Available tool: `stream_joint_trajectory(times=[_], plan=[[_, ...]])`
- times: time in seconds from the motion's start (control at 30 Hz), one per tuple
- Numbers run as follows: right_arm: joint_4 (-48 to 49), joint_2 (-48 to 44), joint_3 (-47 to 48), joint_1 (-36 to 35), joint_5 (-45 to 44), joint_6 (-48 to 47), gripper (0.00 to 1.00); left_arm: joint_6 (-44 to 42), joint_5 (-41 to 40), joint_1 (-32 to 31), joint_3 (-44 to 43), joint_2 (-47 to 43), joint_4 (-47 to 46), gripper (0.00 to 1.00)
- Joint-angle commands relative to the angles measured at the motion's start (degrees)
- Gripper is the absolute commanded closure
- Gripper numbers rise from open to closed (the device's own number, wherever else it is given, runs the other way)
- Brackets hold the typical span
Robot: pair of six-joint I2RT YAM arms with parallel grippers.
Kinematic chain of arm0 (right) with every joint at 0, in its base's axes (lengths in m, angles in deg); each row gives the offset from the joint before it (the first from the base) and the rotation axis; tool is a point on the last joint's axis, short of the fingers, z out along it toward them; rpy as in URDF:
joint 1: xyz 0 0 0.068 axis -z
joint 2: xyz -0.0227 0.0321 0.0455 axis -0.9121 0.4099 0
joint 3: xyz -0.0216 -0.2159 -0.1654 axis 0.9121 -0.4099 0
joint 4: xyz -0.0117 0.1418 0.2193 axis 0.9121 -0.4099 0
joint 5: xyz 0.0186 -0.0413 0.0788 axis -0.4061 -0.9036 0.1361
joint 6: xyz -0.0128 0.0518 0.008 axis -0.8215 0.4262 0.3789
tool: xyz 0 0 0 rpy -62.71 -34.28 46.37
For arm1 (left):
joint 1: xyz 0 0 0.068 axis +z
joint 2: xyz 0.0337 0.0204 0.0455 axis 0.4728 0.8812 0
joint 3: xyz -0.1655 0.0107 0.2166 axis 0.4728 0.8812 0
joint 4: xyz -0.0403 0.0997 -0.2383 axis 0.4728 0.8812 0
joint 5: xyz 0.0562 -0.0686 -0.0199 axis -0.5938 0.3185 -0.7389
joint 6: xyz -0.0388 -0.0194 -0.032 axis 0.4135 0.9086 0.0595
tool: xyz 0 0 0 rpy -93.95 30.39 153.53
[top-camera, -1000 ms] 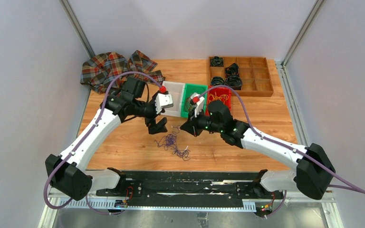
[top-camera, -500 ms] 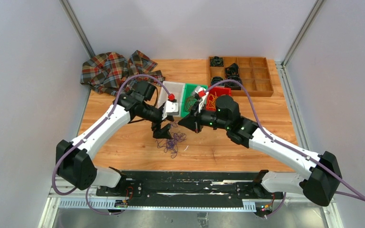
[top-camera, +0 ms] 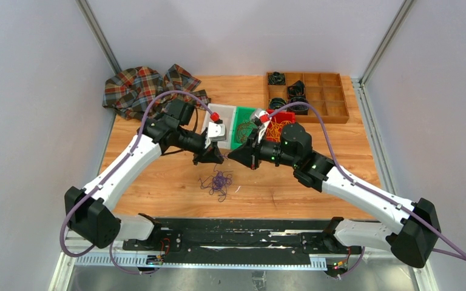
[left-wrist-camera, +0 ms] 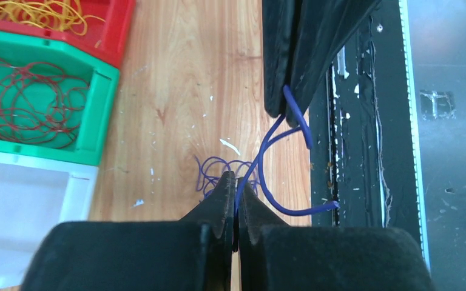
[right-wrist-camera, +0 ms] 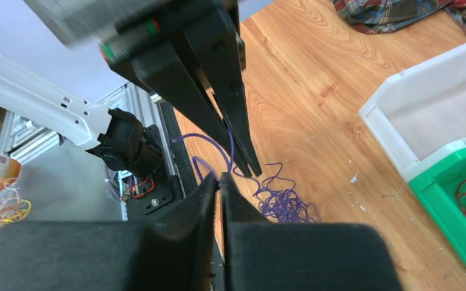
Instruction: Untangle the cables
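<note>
Found the small loose tangle of thin purple cables (top-camera: pixel 217 182) lying on the pale wooden tabletop (top-camera: pixel 267 188), lower centre of the overhead frame, just beneath both tools. Had the black two-finger left gripper (left-wrist-camera: pixel 235 183) pinched together on a purple strand (left-wrist-camera: pixel 260 167) low in its own view. Had the black right gripper (right-wrist-camera: pixel 219 180) clamped tight too, apparently on that same strand, close beside the left. Judged as two holds set near each other so as to draw apart and tease one wire out of the knot. Held above the heap, probably to let the rest hang away. Noted yellow wires (left-wrist-camera: pixel 30 12) in the red plastic bin (left-wrist-camera: pixel 112 45), dark red-brown wires (left-wrist-camera: pixel 24 100) in the green plastic bin (left-wrist-camera: pixel 100 115) and a white plastic bin (left-wrist-camera: pixel 30 206) alongside: presumably sorting by colour.
</note>
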Motion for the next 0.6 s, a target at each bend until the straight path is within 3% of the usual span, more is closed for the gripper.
stream_joint_trajectory(times=[0.0, 0.07, 0.17, 0.37, 0.57], plan=[[1.6, -2.3, -1.7, -0.6, -0.6, 0.7, 0.84, 6.5, -1.6, -0.4, -5.1, -2.9, -1.1, 0.99], [0.3, -3.4, -2.5, -0.6, -4.0, 0.2, 0.59, 8.9, -4.4, -0.4, -7.2, -3.5, -0.8, 0.99], [0.7, -5.5, -5.2, -0.6, -9.1, -0.7, 0.40, 9.0, -6.3, -0.4, -10.4, -4.3, 2.4, 0.99], [10.4, -5.1, -9.3, -1.7, -5.0, -5.6, 0.32, 12.9, -4.6, -0.4, -16.1, -5.2, 5.5, 0.99], [14.3, 0.5, -2.7, -6.0, -4.5, -12.1, 0.30, 17.1, -2.8, -0.4, -19.2, -5.3, 6.1, 0.99]])
